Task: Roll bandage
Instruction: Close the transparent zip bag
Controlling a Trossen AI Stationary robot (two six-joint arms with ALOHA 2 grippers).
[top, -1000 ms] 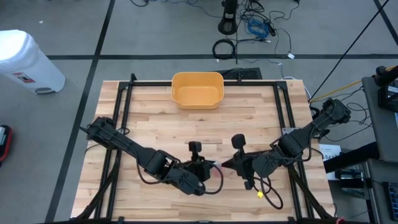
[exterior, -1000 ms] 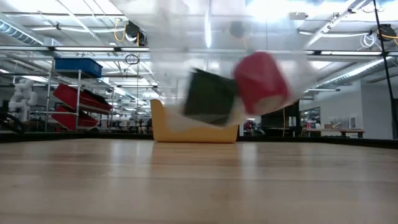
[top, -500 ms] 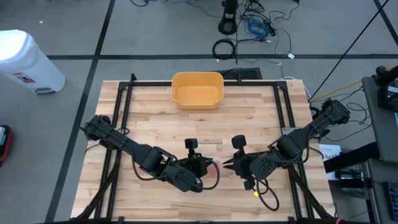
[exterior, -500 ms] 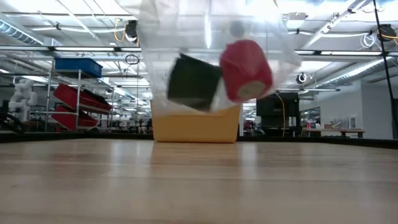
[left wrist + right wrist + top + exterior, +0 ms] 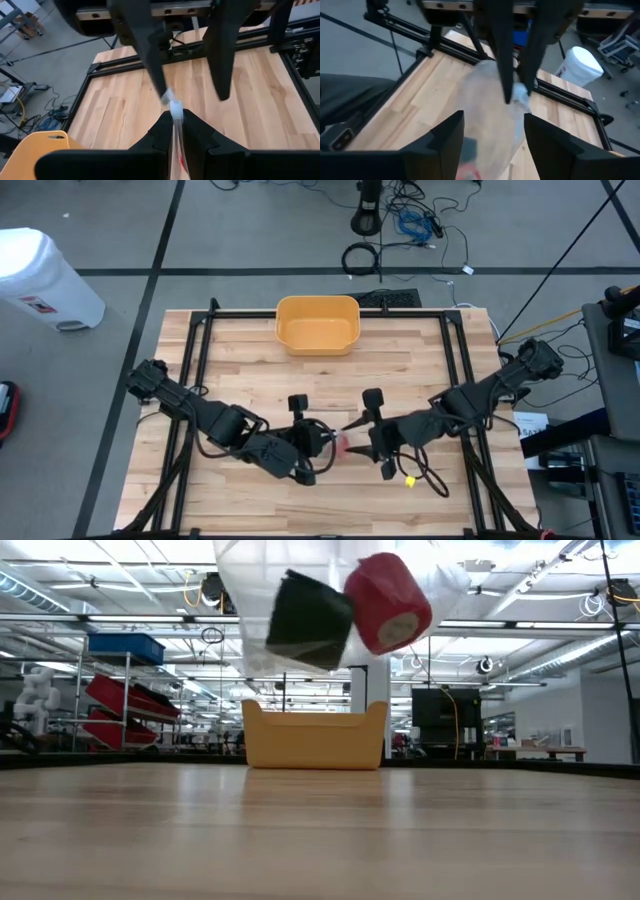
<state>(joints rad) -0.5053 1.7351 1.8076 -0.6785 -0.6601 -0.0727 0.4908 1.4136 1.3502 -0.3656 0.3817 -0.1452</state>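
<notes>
A clear plastic bag [image 5: 250, 600] hangs above the table's near middle. Inside it are a red bandage roll [image 5: 388, 602] and a black block [image 5: 308, 620]. My left gripper [image 5: 325, 442] is shut on the bag and points toward the table's right edge. My right gripper [image 5: 352, 438] faces it from the right and stands open [image 5: 494, 120]. One of its fingers is on either side of the bag [image 5: 490, 100]; I cannot tell whether they touch it. In the high view only a pink patch [image 5: 342, 445] of the roll shows between the two grippers. My left gripper pinches a bunched edge of the clear bag [image 5: 175, 107] between its two shut fingers. The fingers come roughly level from the table's left. The bag with the roll and the block hangs clear of the table top.
A yellow bin [image 5: 317, 325] stands at the far middle of the table. Black frame rails [image 5: 195, 370] run along the table's left, right and far sides. A white bucket [image 5: 40, 275] stands on the floor beyond the far left corner.
Both grippers have gone a little toward the table's left and far edges. In the low view the bag with the red roll and the black block has risen well above the yellow bin and has turned somewhat.
</notes>
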